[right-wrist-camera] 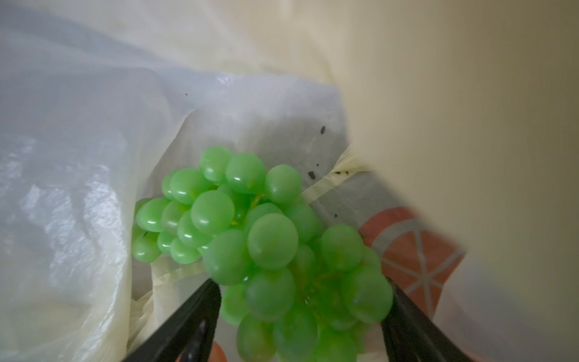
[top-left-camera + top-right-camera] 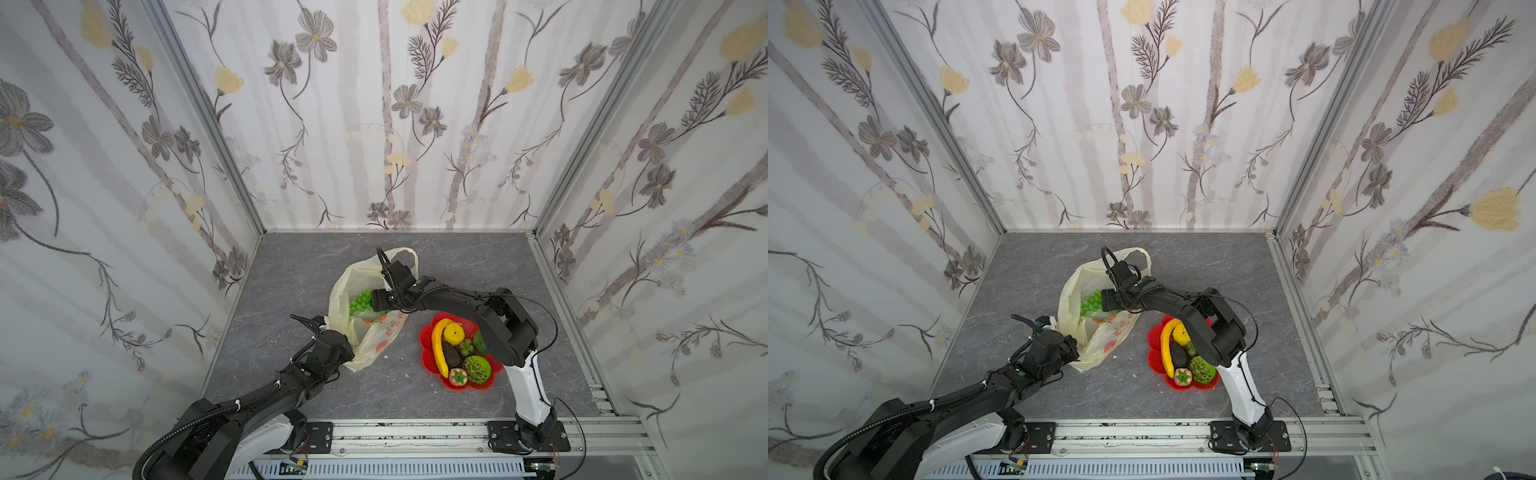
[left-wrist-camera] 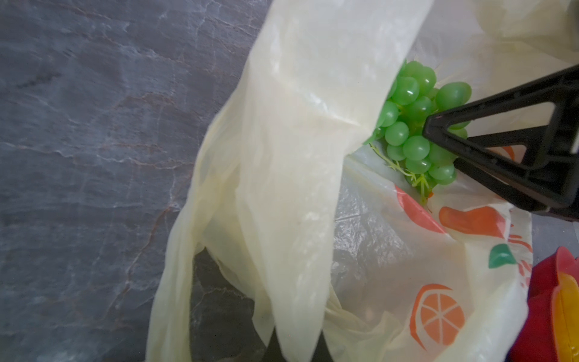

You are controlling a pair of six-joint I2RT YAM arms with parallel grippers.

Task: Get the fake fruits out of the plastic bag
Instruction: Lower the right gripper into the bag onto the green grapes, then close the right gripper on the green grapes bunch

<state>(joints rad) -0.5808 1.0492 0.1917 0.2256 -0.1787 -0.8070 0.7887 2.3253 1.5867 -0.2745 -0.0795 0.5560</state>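
The plastic bag [image 2: 376,338] [image 2: 1100,338] lies open mid-table, pale yellow with orange prints. Inside it sits a green grape bunch [image 2: 360,301] [image 2: 1091,302] [image 3: 413,131] [image 1: 266,244]. My right gripper [image 1: 300,301] reaches into the bag's mouth, open, its two fingers either side of the bunch; one finger [image 3: 501,150] shows in the left wrist view. My left gripper [image 3: 294,351] [image 2: 352,351] is shut on a strip of the bag's rim, holding the mouth up. Other fake fruits lie on the plate: banana [image 2: 438,345], avocado [image 2: 451,353], persimmon [image 2: 458,376], bumpy green ball [image 2: 477,368].
A red flower-shaped plate [image 2: 426,353] [image 2: 1152,357] stands right of the bag, partly under my right arm. A yellow piece [image 2: 453,332] and a green piece [image 2: 480,343] also rest on it. Flowered walls close in the grey table on three sides.
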